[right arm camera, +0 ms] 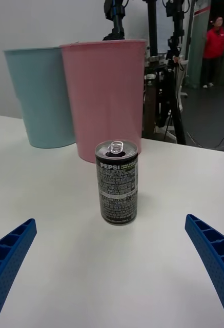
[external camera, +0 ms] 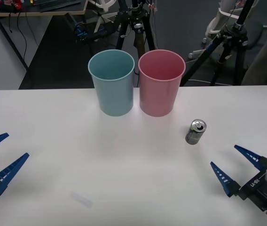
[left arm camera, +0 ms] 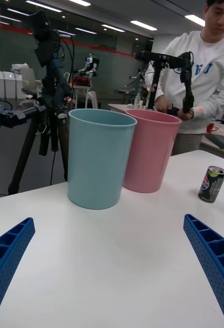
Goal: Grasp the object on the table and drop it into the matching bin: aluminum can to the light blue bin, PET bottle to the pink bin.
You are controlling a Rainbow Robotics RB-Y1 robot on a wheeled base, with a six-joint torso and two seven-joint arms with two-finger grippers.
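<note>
A small silver-grey aluminum can [external camera: 196, 132] with a pull tab stands upright on the white table [external camera: 124, 179], right of centre. The right wrist view shows the can [right arm camera: 117, 183] straight ahead of my right gripper [right arm camera: 112, 271], whose blue fingers are open and still short of it. In the front view, the right gripper [external camera: 230, 162] sits at the table's near right. The light blue bin [external camera: 112, 82] and pink bin [external camera: 160, 82] stand side by side at the far middle. My left gripper [external camera: 2, 153] rests open at the near left edge.
Tripods [external camera: 227, 42] and cables stand on the dark floor behind the table. From the left wrist camera, the light blue bin [left arm camera: 99, 156], pink bin [left arm camera: 150, 151] and can [left arm camera: 211, 184] appear across bare tabletop.
</note>
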